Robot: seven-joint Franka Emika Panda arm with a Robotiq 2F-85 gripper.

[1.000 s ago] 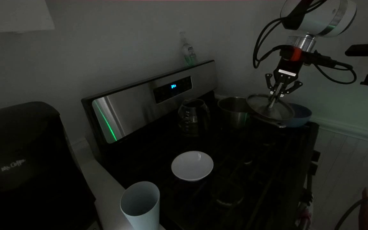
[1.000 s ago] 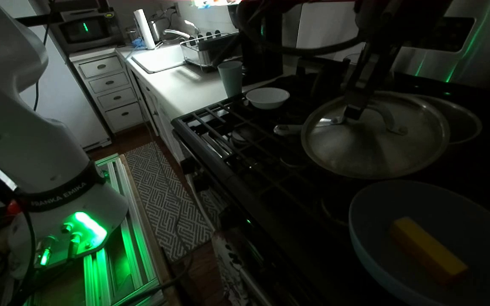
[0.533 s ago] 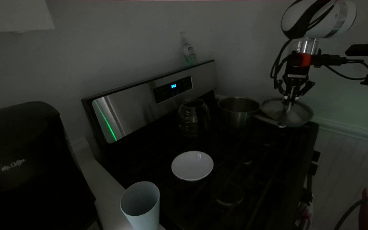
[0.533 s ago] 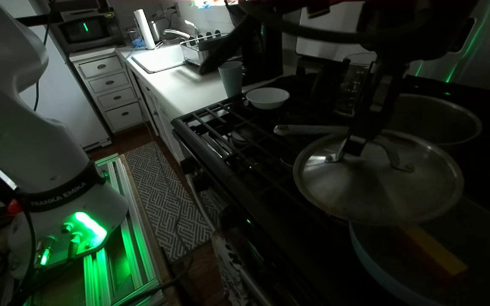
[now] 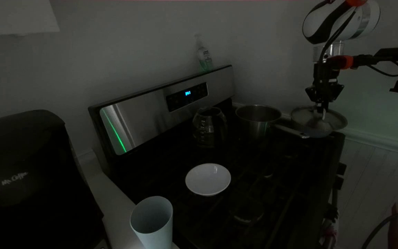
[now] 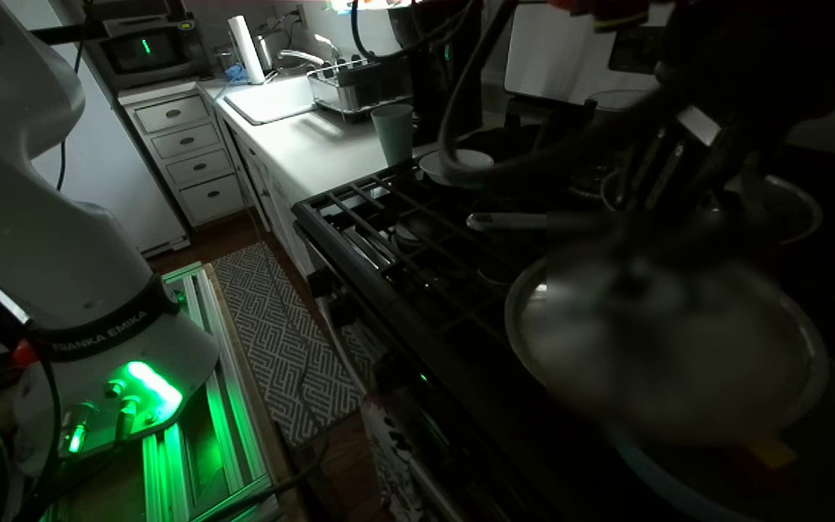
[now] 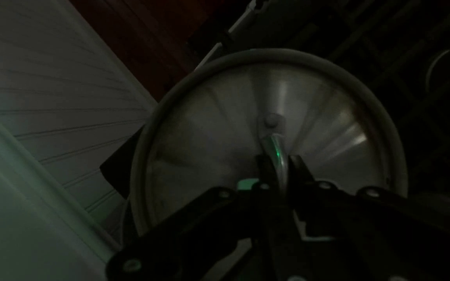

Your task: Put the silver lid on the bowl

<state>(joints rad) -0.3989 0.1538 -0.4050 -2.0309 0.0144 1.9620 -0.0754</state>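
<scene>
The silver lid (image 5: 301, 119) is a round metal lid with an arched metal handle. In the wrist view the lid (image 7: 209, 121) fills the middle, and my gripper (image 7: 280, 160) is shut on its handle. In an exterior view the gripper (image 5: 321, 106) points down onto the lid. The bluish-grey bowl (image 5: 318, 134) lies under the lid and is mostly hidden by it. In an exterior view the lid (image 6: 686, 377) is blurred and covers the far part of the bowl (image 6: 653, 464). I cannot tell whether lid and bowl touch.
A yellow block (image 6: 773, 453) shows inside the bowl. A steel pot (image 5: 257, 122) with a long handle (image 5: 290, 130) stands beside the bowl. A glass carafe (image 5: 207, 128), a white bowl (image 5: 208, 180) and a pale cup (image 5: 154, 224) are farther along. A wall is behind.
The lid moved with my gripper away from the steel pot and down over the bluish-grey bowl. The wrist has turned, and the lid is now more level. The grip on the handle stayed.
</scene>
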